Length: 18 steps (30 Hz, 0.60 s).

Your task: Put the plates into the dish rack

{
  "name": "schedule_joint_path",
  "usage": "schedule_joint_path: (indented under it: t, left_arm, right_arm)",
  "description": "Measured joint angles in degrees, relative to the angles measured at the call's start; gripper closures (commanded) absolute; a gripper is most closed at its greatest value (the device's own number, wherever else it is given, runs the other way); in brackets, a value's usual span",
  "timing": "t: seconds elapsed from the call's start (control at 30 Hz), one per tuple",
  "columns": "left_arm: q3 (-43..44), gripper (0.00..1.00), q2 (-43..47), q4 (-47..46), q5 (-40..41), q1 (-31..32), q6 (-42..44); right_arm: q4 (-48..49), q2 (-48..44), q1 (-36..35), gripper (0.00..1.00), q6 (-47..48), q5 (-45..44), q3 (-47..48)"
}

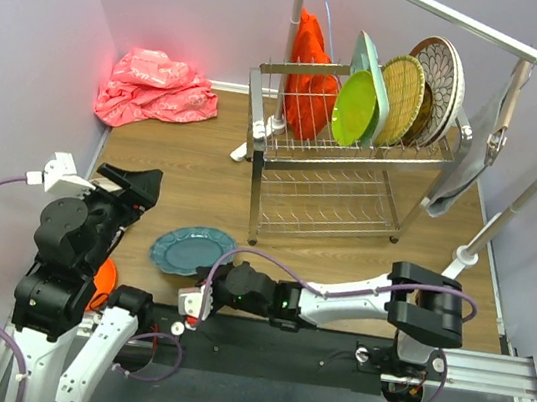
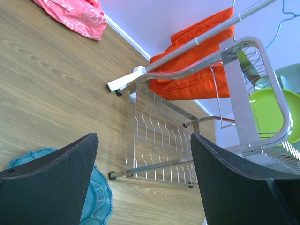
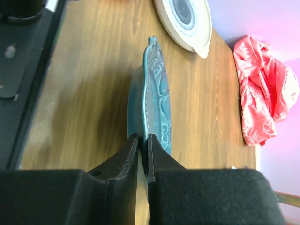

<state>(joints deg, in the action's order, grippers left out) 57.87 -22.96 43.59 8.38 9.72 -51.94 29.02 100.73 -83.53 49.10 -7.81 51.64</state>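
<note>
The right gripper's (image 3: 143, 138) fingers (image 3: 130, 152) are clenched on the near rim of the teal plate (image 3: 157, 93). In the wrist view the plate is edge-on, its line running from 6 to 12 o'clock and its patterned face turned to 3 o'clock. From above it is a face-up oval, wide from 9 to 3 o'clock, low over the table (image 1: 360, 265) at 7 o'clock from the rack (image 1: 331, 185). I cannot tell whether it touches the wood.

The left gripper (image 2: 144, 140) is spread wide and empty, at 10 o'clock from the plate and pointing toward the rack.

On the rack's top tier, a lime plate (image 1: 355, 108) and a woven plate (image 1: 402, 100) stand on edge.
</note>
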Motion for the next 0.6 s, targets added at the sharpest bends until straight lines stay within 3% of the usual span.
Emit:
schedule_joint_path:
  t: [0.6]
  left_arm:
    - [0.63, 0.11, 0.31, 0.02, 2.47, 0.0, -2.23]
  right_arm:
    - [-6.32, 0.0, 4.87, 1.0, -1.86, 2.73, 10.6]
